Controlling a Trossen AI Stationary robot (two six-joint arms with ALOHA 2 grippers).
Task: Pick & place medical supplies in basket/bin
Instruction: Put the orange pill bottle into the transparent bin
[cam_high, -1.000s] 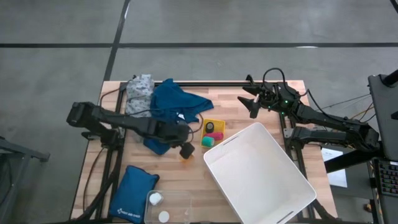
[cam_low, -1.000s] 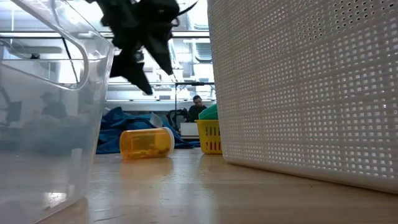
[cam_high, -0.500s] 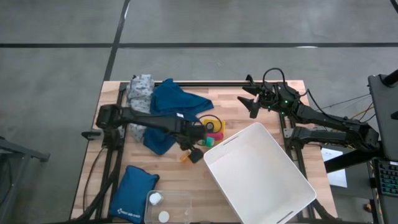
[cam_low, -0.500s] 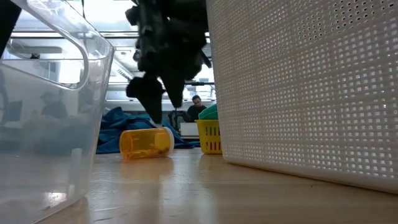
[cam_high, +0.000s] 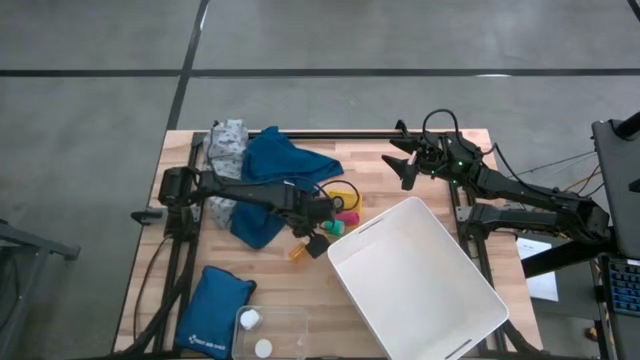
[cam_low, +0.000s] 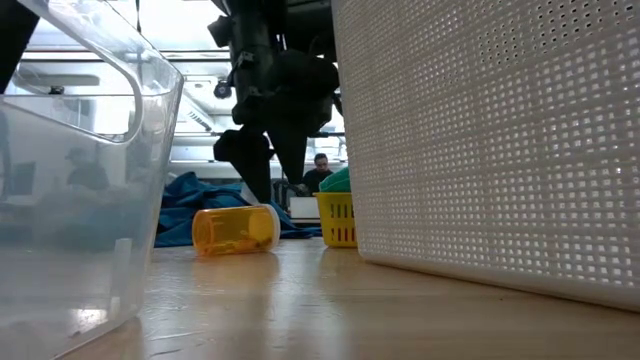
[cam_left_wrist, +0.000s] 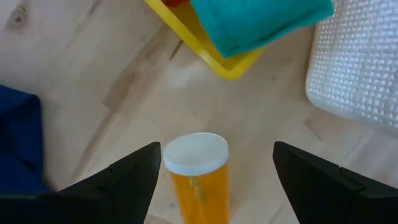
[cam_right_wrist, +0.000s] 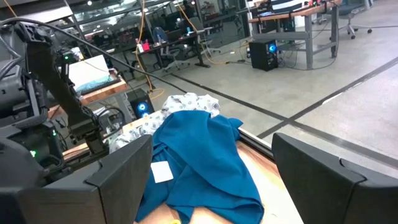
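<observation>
High view gives you the left gripper (cam_high: 312, 240) out over the middle of the table, above the pill bottle (cam_high: 297, 251), which lies on its side on bare wood. Your left wrist view shows the fingers (cam_left_wrist: 127, 180) spread wide on either side of the bottle's white cap (cam_left_wrist: 195, 154), with clear gaps both sides and nothing held. Just beyond the cap sits the yellow tray (cam_left_wrist: 205, 46) with a teal roll (cam_left_wrist: 261, 18) in it, and the white bin (cam_left_wrist: 354, 68) closes off one side, so your free room is the strip of wood between the bottle and those two edges.

From the low view, the bottle (cam_low: 235, 229) rests clear of the tray (cam_low: 338, 219) and the bin wall (cam_low: 480, 150), with the gripper (cam_low: 272, 165) hanging over it. A clear tub (cam_low: 80, 180) stands close to the camera.

Back on the high view, the blue cloth (cam_high: 280, 165) and dotted cloth (cam_high: 226, 145) lie at the far left, the pouch (cam_high: 212, 310) at the near left edge. Your right gripper (cam_high: 405, 160) waits wide apart and empty near the far right edge, well clear of the bin (cam_high: 415, 280).
</observation>
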